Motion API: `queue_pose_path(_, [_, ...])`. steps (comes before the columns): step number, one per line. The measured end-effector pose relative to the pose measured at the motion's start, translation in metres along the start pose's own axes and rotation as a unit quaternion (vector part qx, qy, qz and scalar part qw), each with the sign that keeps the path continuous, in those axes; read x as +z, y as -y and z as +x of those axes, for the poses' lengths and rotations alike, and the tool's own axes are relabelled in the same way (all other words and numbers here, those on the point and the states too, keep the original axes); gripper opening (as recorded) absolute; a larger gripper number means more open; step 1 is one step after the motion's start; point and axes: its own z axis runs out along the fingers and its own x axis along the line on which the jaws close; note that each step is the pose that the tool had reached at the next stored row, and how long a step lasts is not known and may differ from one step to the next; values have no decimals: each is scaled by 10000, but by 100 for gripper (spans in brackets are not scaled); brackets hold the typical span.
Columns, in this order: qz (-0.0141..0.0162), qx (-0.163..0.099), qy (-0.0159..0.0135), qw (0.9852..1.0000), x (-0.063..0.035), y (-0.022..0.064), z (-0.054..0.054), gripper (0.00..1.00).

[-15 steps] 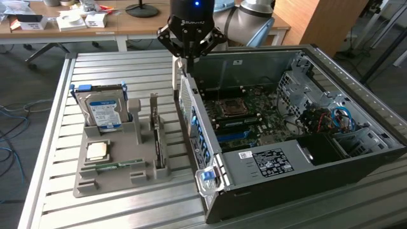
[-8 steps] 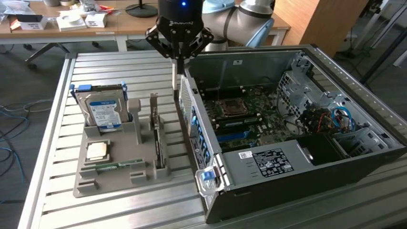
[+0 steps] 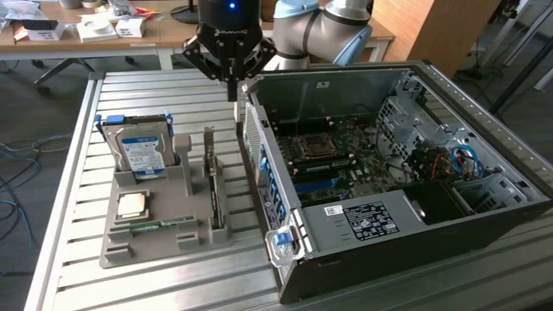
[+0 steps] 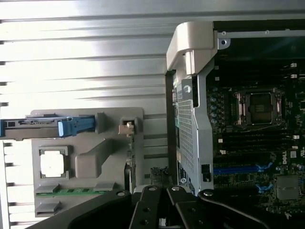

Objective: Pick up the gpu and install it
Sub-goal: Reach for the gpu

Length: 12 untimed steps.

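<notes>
Our tool (image 3: 232,91) hangs clenched on nothing, black fingers pinched to a point. In the exterior view we see the gpu (image 3: 212,188) at its 6 o'clock: thin, dark and flat with a silver bracket, standing on edge in the grey plastic tray (image 3: 155,243). The desk (image 3: 69,207) is ribbed metal. The open steel case (image 3: 346,84) sits just beside the tray's 3 o'clock edge.

Silver arm (image 3: 344,18), pale-blue joint caps (image 3: 353,48); black tool (image 3: 232,96), blue indicator light (image 3: 230,5)
</notes>
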Motion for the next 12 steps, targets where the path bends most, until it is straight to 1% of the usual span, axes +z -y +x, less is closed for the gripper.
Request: queue_pose_path(12, [1, 3, 1, 10000, 7, 5, 279, 11])
